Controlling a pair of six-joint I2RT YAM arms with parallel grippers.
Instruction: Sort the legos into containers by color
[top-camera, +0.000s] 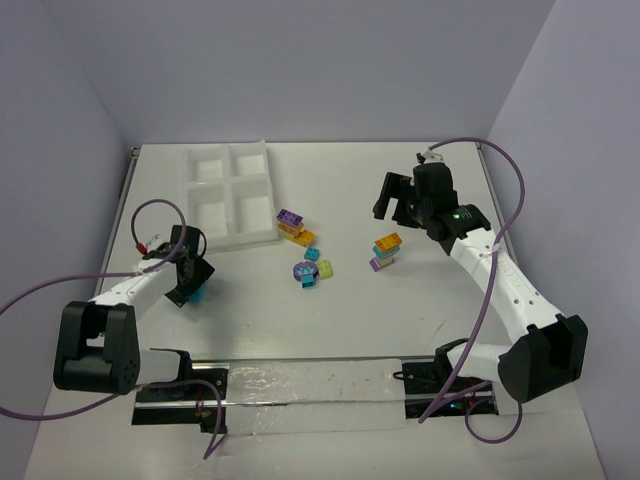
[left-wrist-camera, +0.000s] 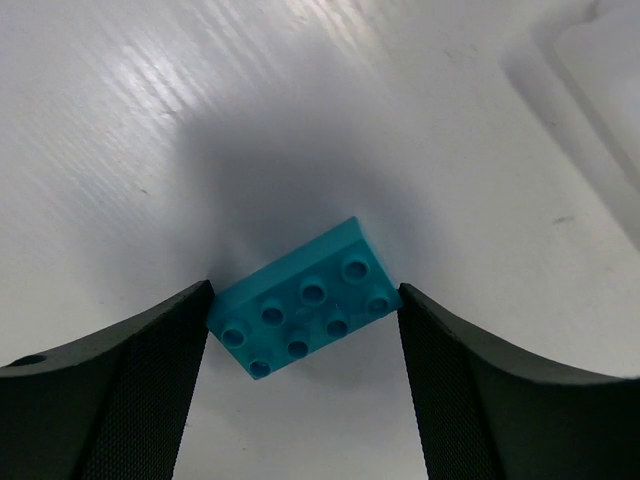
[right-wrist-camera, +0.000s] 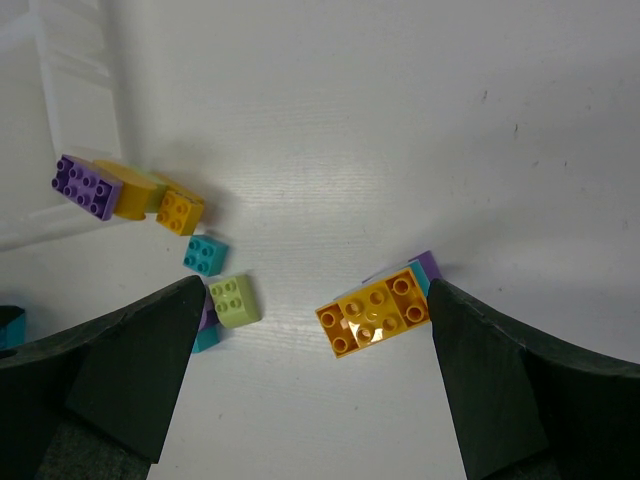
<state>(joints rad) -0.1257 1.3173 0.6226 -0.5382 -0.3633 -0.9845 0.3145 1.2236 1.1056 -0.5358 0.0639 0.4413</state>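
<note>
A teal brick (left-wrist-camera: 305, 310) is held just over the table, studs toward the camera, skewed between the fingers of my left gripper (left-wrist-camera: 305, 290); both pads touch its end corners. From above, that gripper (top-camera: 190, 288) sits low at the table's left, the teal brick (top-camera: 199, 294) peeking out beside it. My right gripper (right-wrist-camera: 315, 290) hangs open above an orange brick (right-wrist-camera: 372, 312) stacked on teal and purple ones, the same clump (top-camera: 386, 250) seen right of centre. The white four-compartment tray (top-camera: 230, 190) is at the back left.
A purple and orange clump (top-camera: 293, 226) lies by the tray's near right corner. A teal, lime and purple cluster (top-camera: 312, 268) sits mid-table; the right wrist view shows its lime brick (right-wrist-camera: 234, 300) and teal brick (right-wrist-camera: 205, 253). The tray's corner (left-wrist-camera: 590, 70) shows in the left wrist view.
</note>
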